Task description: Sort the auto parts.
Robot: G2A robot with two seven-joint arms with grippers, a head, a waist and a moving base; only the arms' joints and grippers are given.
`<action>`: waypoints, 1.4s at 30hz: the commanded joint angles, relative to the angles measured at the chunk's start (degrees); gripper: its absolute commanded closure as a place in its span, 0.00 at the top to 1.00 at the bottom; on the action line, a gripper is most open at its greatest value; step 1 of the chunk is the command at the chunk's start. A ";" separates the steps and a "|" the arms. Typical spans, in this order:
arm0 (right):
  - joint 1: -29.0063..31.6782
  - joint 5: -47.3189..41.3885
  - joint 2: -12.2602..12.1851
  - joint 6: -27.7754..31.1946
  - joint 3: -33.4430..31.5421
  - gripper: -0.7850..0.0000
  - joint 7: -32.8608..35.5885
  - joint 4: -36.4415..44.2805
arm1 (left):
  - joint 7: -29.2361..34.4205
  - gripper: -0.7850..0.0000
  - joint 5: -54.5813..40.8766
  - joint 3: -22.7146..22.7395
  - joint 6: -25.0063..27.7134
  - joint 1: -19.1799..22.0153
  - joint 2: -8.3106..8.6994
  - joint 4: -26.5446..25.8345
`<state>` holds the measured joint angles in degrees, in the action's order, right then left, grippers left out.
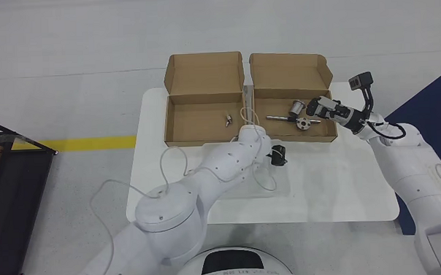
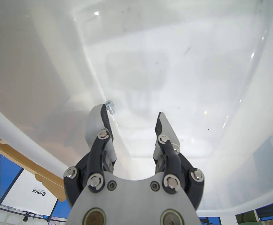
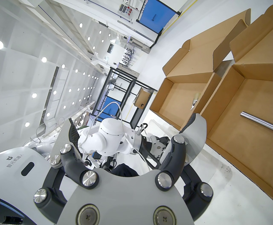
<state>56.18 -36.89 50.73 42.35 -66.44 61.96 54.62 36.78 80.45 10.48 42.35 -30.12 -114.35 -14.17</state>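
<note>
One tray holds one bolt near two boxes.

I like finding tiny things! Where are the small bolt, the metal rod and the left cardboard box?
small bolt [image 2: 110, 107]: left wrist view, middle of the bolt.
metal rod [image 3: 256, 121]: right wrist view, middle of its visible shaft.
left cardboard box [image 1: 191, 124]: top view, bare part of its floor.
</note>
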 commanded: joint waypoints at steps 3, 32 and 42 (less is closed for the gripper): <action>0.00 0.00 0.00 0.00 0.00 1.00 0.00 0.00 | 0.73 0.52 -0.53 -0.28 0.74 -0.15 -0.02 0.38; 0.00 0.00 0.00 0.00 0.00 1.00 0.00 0.00 | -8.53 0.76 -0.68 -0.74 1.08 -0.79 1.41 -0.12; 0.00 0.00 0.00 0.00 0.00 1.00 0.00 0.00 | -15.25 0.50 2.12 -0.49 -3.19 -2.09 2.81 0.13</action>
<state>56.18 -36.89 50.73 42.35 -66.44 61.96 54.62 21.58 82.50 9.92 39.52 -32.16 -111.63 -14.09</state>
